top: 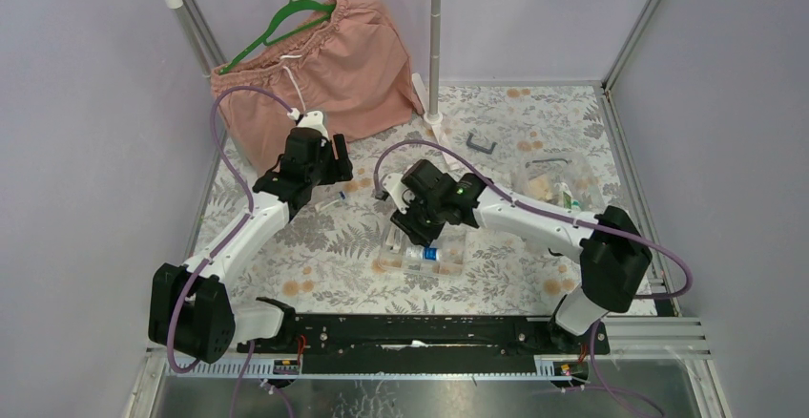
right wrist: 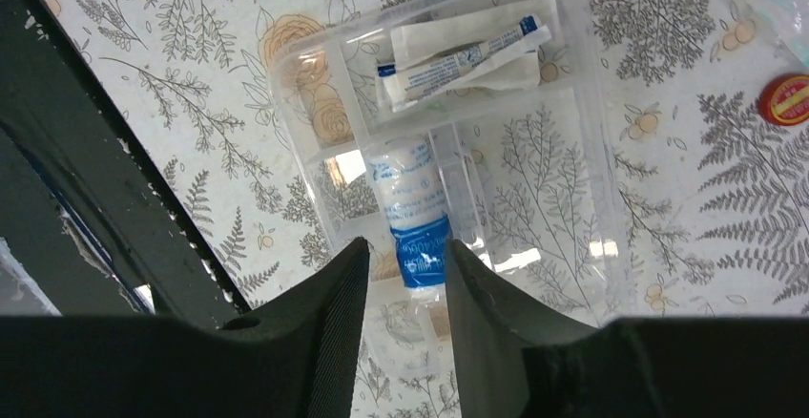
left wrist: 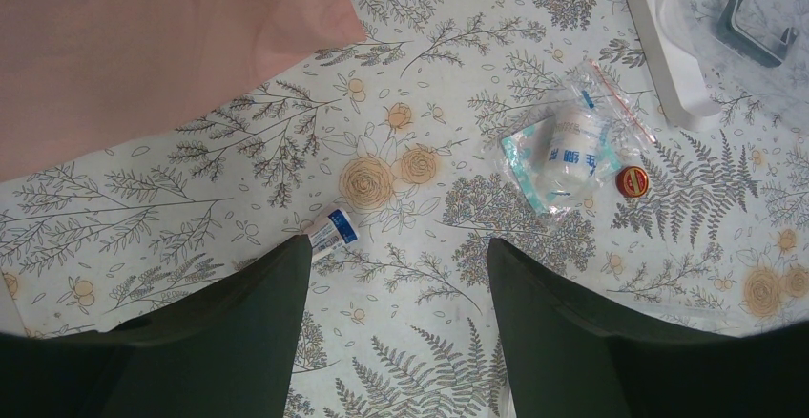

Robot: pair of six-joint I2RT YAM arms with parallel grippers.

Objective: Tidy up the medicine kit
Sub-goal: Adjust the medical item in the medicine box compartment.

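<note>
The clear compartment box (top: 448,263) lies open at the table's middle, also in the right wrist view (right wrist: 582,151). White sachets (right wrist: 458,51) lie in its far compartment. A white bottle with a blue label (right wrist: 412,208) lies in a middle compartment. My right gripper (right wrist: 405,251) is closing just above it, its fingers either side of the blue end. My left gripper (left wrist: 399,246) is open and empty above the cloth. A small blue-labelled tube (left wrist: 332,229) lies by its left finger. A bagged bandage roll (left wrist: 570,151) and a red cap (left wrist: 630,181) lie beyond.
Pink shorts (top: 315,65) hang on a green hanger at the back left, their hem near my left gripper (top: 329,165). A rack pole with a white foot (left wrist: 668,46) stands behind. A grey U-shaped handle (top: 482,141) and a clear plastic piece with several items (top: 558,189) lie at the right.
</note>
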